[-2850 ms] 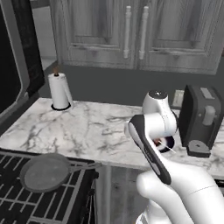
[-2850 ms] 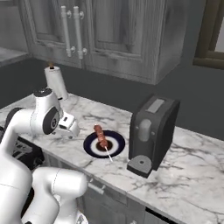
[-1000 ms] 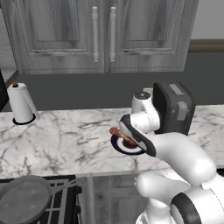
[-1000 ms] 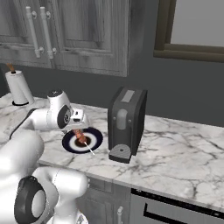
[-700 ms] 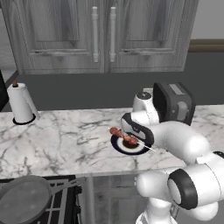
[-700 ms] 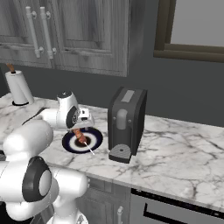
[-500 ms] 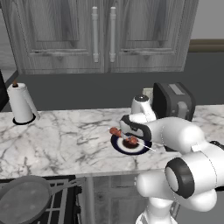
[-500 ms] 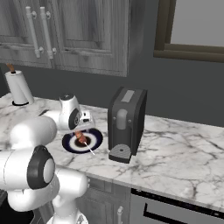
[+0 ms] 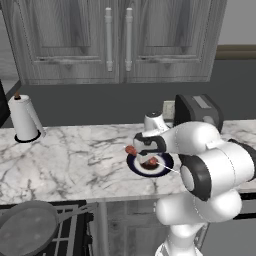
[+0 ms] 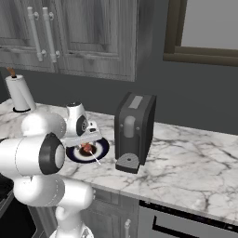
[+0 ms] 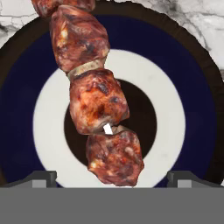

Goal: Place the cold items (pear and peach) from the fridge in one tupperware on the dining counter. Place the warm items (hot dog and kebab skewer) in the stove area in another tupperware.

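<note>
At far left of the left base view, a paper towel roll (image 9: 23, 119) stands upright on the marble bench (image 9: 80, 160); a dark round pan (image 9: 27, 227) sits on the stove at lower left. Centre frame: a round plate (image 9: 150, 165) with dark blue rim and white ring lies on the bench, kebab skewer (image 9: 141, 155) on it, one meat end reaching past the plate's left edge. The pincer (image 9: 148, 152) is low over the plate, directly above the skewer. Right of it, a dark coffee machine (image 9: 198, 111) stands by the wall.

Hand view: the meat chunks run from upper left down to lower centre across the plate's white ring. Pincer tips sit at lower left and lower right, wide apart, the skewer between them, nothing clamped.

Right base view: plate at centre left, coffee machine just right of it.
</note>
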